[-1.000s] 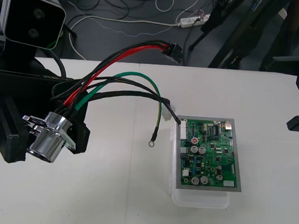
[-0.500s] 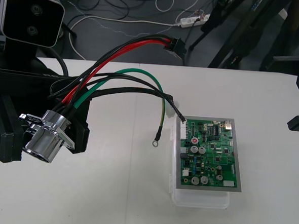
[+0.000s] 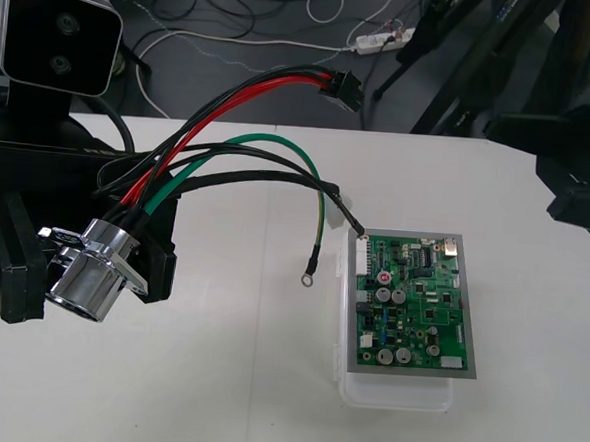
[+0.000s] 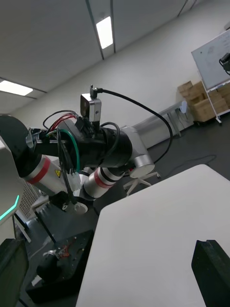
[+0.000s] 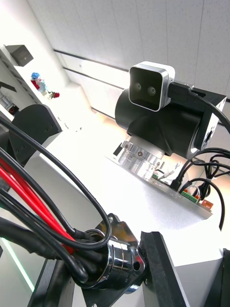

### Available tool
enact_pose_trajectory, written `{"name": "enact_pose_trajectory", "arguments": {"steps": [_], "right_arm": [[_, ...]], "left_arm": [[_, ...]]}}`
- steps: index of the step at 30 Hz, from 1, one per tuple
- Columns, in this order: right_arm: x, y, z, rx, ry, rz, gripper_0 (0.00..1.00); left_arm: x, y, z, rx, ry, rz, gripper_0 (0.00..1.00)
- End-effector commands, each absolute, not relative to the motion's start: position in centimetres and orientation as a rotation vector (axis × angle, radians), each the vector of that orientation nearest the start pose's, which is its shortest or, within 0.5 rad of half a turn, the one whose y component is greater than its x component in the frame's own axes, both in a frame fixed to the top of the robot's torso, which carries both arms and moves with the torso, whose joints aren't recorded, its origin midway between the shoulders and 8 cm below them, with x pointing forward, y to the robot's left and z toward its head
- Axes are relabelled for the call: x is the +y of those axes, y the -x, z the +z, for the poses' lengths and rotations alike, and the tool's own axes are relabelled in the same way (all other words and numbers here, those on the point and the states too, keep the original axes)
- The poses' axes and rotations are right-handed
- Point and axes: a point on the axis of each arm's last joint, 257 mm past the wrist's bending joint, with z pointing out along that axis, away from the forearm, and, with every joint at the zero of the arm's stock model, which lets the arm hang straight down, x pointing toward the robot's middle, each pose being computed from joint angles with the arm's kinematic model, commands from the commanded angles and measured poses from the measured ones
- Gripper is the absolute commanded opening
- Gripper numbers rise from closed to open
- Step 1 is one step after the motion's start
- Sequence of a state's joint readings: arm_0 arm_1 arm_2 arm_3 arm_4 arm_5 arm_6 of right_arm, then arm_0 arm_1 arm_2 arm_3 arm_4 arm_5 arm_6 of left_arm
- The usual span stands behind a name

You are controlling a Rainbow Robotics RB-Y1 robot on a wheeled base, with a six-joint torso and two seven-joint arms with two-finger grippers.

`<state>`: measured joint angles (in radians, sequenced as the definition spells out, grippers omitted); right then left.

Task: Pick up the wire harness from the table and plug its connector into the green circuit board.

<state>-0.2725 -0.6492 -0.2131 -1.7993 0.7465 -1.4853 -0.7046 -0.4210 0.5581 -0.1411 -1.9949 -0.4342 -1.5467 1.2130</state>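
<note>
Progress: pickup looks done, plugging not started.

Left gripper [image 3: 89, 274]: fingers closed on the harness's round metal socket [image 3: 83, 278], one black finger [image 3: 20, 269] on each flank of the flange. The left wrist view agrees, with the socket [image 5: 115, 261] clamped between the fingers [image 5: 160, 268]. The socket appears to be held up off the table [image 3: 214, 396].

Wires [image 3: 232, 107]: red, black and green leave the back of the socket and fan out away from the left gripper, toward the right arm's side.

Plug [image 3: 343, 89]: the small black connector rides at the end of the red and black pair, well apart from the left gripper, free in the air, not in the board.

Green wire's ring terminal [image 3: 301, 279]: dangles between the left gripper and the board, touching neither.

Circuit board [image 3: 415, 304]: sits on its white base [image 3: 395, 395], well apart from the left gripper. A loose black lead ends just beside the board's far corner.

Right gripper [image 3: 569, 168]: beyond the board, fingers [image 4: 211, 271] spread wide, nothing in them.

Left to do (judgement): get hold of the plug end, likely with the right gripper, line it up with the board's header and seat it.
</note>
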Motion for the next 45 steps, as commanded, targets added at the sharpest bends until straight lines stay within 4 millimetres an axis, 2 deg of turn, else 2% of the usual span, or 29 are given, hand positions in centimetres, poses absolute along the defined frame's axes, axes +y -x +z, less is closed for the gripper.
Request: {"name": "enact_pose_trajectory", "arguments": {"steps": [1,8,13,19,26,35,45], "right_arm": [[-11.1,-31.2,5.8,1.073,1.074,1.577,1.00],[-9.1,-31.6,7.7,0.991,1.054,1.687,1.00],[-8.5,-30.8,8.5,0.959,1.043,1.780,1.00],[-7.8,-30.8,8.5,0.924,0.974,1.919,1.00],[-6.9,-31.3,9.1,0.893,0.925,1.948,1.00],[-4.2,-31.2,10.1,0.825,0.880,2.012,1.00],[-2.7,-29.8,11.6,0.738,0.865,2.133,1.00]], "left_arm": [[7.7,-14.6,8.7,-1.122,1.650,2.704,0.00],[7.7,-14.6,8.6,-1.127,1.651,2.701,0.00],[7.7,-14.6,8.7,-1.122,1.650,2.704,0.00],[7.8,-14.5,8.7,-1.117,1.651,2.704,0.00],[7.8,-14.4,8.7,-1.117,1.645,2.701,0.00],[8.3,-14.0,9.1,-1.072,1.634,2.715,0.00],[8.4,-13.9,9.1,-1.070,1.624,2.717,0.00]]}}
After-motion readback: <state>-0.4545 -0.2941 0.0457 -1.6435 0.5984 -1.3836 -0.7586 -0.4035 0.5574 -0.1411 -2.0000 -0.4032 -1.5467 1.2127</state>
